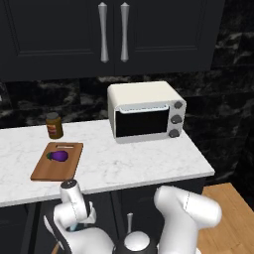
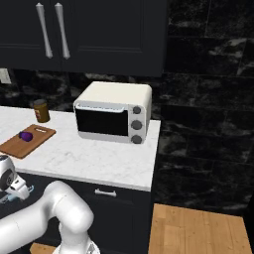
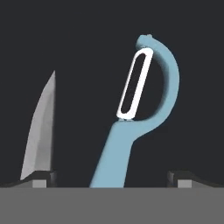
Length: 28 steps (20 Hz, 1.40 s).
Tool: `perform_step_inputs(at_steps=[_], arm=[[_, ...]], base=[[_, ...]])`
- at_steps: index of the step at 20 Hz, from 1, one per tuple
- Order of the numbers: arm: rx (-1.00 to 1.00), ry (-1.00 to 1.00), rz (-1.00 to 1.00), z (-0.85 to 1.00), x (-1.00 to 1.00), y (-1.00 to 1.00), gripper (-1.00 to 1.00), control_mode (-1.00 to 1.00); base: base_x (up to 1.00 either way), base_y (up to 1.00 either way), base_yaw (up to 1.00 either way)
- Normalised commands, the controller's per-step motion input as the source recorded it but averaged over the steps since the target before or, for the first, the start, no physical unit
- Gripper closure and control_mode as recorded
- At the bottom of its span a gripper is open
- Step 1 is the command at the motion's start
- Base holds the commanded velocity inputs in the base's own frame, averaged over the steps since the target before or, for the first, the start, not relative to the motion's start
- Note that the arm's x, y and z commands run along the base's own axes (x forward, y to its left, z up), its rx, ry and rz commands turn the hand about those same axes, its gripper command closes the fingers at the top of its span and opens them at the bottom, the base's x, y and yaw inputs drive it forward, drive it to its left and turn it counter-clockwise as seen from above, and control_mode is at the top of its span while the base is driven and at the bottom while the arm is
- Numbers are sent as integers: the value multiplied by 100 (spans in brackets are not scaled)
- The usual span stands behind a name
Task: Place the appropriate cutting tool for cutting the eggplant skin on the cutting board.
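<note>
Two tools lay against a dark surface under your hand camera: the light-blue peeler (image 3: 131,131), with a looped head arching over a pale slotted blade, and at its 9 o'clock a grey steel knife blade (image 3: 40,135), well apart from it. Your gripper (image 3: 112,177) had its fingertips (image 3: 43,177) spread wide, one at each lower corner, with the peeler's handle between them but touching neither. The knife blade sat just above the fingertip at 8 o'clock. On the white marble counter (image 1: 124,163), the brown cutting board (image 1: 57,163) carried the small purple eggplant (image 1: 58,157). A brown jar (image 1: 54,125) stood at the board's 12 o'clock; its label was too blurred to read. A white toaster oven (image 1: 146,111) sat at 3 o'clock.
</note>
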Motion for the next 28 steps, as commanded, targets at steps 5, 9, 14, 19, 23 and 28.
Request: perform_step_inputs(at_steps=[5,9,14,19,23,28], arm=[[0,0,2,-19,0,6,-100,-100],[0,0,3,-15,-5,9,-100,-100],[0,0,1,-34,-37,14,100,-100],[0,0,0,-31,-33,0,100,-100],[0,0,0,-19,-14,0,100,-100],[5,0,0,54,-62,-4,100,-100]], base=[[0,0,0],[0,0,0],[0,0,0],[0,0,0],[0,0,0],[0,0,0]])
